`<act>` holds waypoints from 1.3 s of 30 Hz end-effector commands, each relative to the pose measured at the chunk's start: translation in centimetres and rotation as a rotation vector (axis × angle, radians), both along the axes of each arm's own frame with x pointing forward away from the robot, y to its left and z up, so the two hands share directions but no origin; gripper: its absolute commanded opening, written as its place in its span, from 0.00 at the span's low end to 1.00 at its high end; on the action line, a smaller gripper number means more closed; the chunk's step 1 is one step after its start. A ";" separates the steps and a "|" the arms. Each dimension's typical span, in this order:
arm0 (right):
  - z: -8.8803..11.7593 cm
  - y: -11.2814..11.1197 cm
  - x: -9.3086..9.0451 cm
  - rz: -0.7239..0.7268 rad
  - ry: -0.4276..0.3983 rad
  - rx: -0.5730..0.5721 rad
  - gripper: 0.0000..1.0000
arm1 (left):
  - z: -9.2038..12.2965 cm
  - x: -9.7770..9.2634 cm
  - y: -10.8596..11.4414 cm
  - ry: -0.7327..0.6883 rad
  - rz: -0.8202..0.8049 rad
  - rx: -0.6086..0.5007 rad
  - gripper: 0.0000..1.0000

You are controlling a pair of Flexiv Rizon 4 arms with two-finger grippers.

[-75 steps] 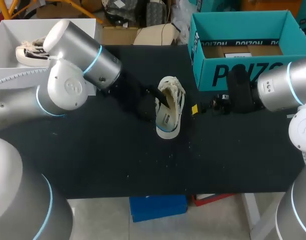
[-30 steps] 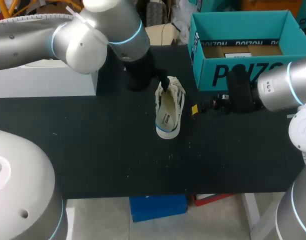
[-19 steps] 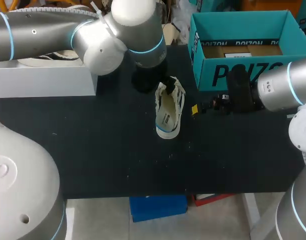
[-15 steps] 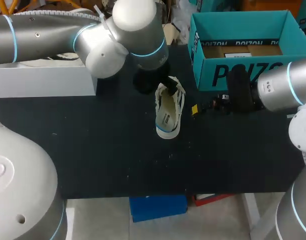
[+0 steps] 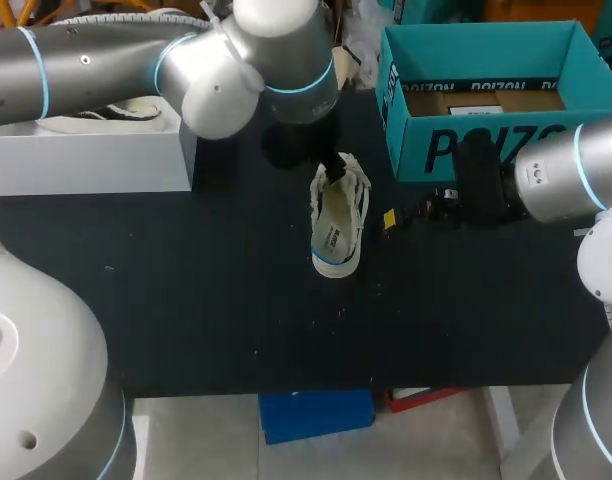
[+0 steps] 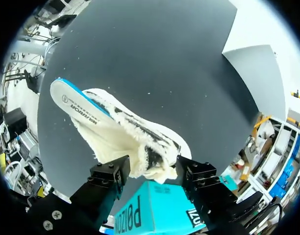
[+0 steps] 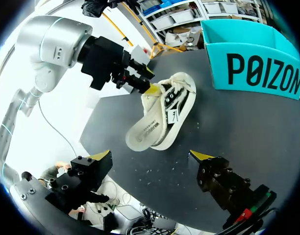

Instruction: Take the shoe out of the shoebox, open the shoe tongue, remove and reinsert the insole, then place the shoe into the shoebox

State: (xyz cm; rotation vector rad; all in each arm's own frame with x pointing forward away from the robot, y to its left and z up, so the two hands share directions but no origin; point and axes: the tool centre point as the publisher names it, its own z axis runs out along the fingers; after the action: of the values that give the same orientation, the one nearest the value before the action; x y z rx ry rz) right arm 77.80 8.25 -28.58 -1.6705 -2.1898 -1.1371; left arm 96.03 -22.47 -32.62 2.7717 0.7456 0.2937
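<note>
A white shoe (image 5: 338,225) lies on the black table, its blue-edged insole (image 5: 332,238) showing in the opening. My left gripper (image 5: 333,166) comes in from the left to the shoe's far, laced end. In the left wrist view that fuzzy laced upper (image 6: 140,152) fills the gap of the gripper (image 6: 152,169) and touches both fingers; the tips are in sight. My right gripper (image 5: 401,215) hovers wide open to the right of the shoe, holding nothing; the right wrist view shows the gripper (image 7: 151,155) short of the shoe (image 7: 160,117). The teal shoebox (image 5: 486,140) stands open at the back right.
A white box (image 5: 86,160) stands at the back left with another pale shoe (image 5: 136,108) in it. Brown card lies inside the teal shoebox. Bare black tabletop (image 5: 236,320) stretches in front of the shoe.
My left arm swung from the shoe's left side round to its far end, and its fingers have drawn in around the laced upper. The shoe and the right arm have stayed put.
</note>
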 end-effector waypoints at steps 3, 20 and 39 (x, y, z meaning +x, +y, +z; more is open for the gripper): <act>0.0 0.1 0.0 -0.001 0.001 -0.003 1.00 | 0.5 -0.5 -0.9 0.013 -0.020 -0.023 0.60; 0.0 0.1 0.0 -0.001 0.001 -0.003 1.00 | 6.0 -7.5 3.9 0.674 0.696 -0.488 0.49; 0.0 0.1 0.0 -0.001 0.001 -0.003 1.00 | 2.4 -12.0 5.1 0.920 0.971 -0.842 1.00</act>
State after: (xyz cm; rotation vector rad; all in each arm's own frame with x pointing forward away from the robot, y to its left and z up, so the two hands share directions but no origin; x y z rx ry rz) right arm 77.80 8.25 -28.58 -1.6705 -2.1898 -1.1371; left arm 84.47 -17.80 -29.57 2.0246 1.7270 -0.6484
